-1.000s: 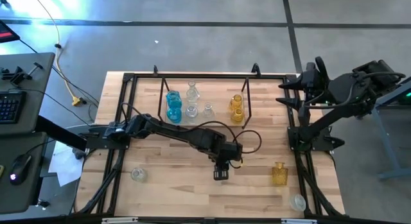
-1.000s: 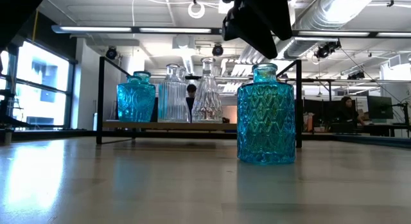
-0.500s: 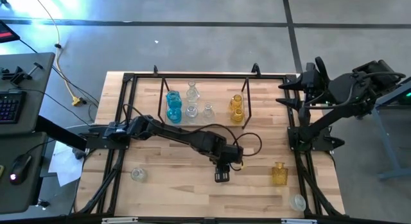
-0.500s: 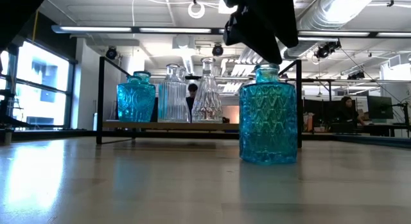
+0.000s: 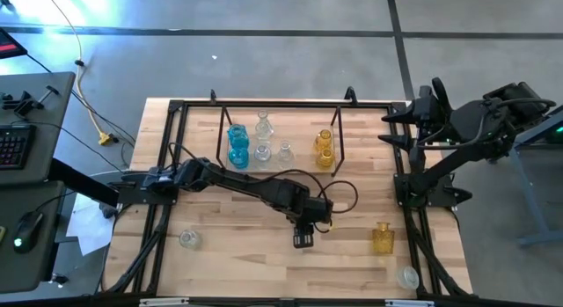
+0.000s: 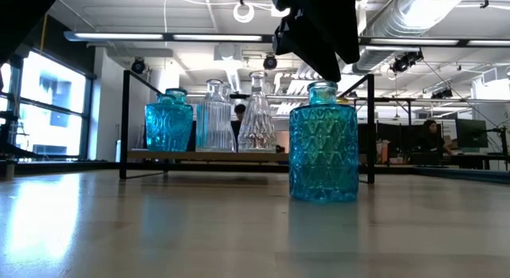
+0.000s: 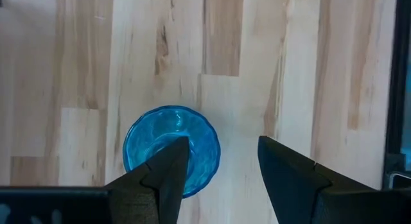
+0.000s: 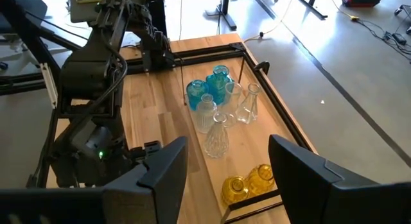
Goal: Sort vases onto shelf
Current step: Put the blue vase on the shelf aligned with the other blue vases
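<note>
A blue vase point(image 6: 323, 142) stands upright on its base on the table, in front of the shelf point(image 5: 281, 107). My left gripper point(image 7: 221, 166) hangs open over it, pointing steeply down; one finger lies over the vase's mouth, the other beside the vase. In the high view that gripper point(image 5: 303, 238) hides the vase. On the shelf stand two blue vases point(image 5: 237, 144), three clear ones point(image 5: 263, 151) and two amber ones point(image 5: 325, 149). My right gripper point(image 8: 228, 179) waits open, raised at the table's right edge. My left gripper has one fingertip point(image 7: 172, 161) at the rim of the blue vase's mouth point(image 6: 323, 87), coming down from above at a slant. The other finger point(image 7: 289, 172) stands clear beside the vase. The vase rests upright on the table, not pinched.
Loose on the table are a clear vase point(image 5: 189, 239) near the left front, an amber vase point(image 5: 382, 238) at the right and a clear one point(image 5: 407, 277) at the front right corner. A black frame point(image 5: 167, 149) edges the table.
The blue vase has slid a little toward the table's left edge under my left gripper's finger and stays upright on the table. The gripper itself has hardly moved, and its fingers stand as far apart as before.
</note>
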